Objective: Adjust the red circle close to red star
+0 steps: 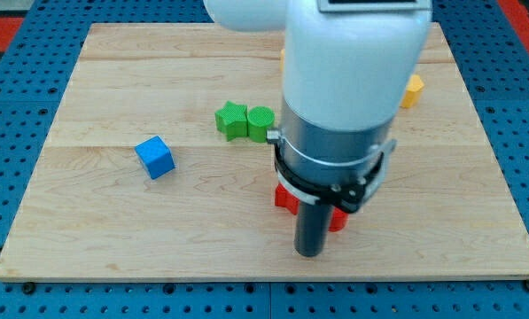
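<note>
Over the board's lower middle, arm upright, my tip (309,254) beside red blocks (285,198) (half hidden).

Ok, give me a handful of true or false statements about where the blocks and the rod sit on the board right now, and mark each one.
1. The blue cube lies toward the view's left, apart from the other blocks. True.
2. The green star and green circle sit far apart. False: they touch, side by side.
3. My tip is beside the blue cube. False: it is near the view's bottom centre, by the red blocks.
4. The arm hides much of the red blocks. True.
5. A yellow block shows at the view's right of the arm. True.
</note>
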### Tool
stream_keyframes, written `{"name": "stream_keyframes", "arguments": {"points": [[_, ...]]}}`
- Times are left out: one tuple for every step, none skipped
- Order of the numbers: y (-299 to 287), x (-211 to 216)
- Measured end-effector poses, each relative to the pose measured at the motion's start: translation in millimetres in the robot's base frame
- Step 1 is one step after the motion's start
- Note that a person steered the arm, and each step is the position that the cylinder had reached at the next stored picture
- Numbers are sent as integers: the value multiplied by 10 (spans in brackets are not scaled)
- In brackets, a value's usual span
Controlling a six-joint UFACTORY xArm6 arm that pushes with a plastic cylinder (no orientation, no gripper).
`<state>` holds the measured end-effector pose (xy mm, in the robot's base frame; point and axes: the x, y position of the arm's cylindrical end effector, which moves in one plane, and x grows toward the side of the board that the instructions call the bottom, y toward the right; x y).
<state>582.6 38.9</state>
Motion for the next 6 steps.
{"name": "stream_keyframes", "arguments": {"points": [[-28, -198], [-28, -172], [76, -1], [229, -49], [273, -163], [290, -190]]}}
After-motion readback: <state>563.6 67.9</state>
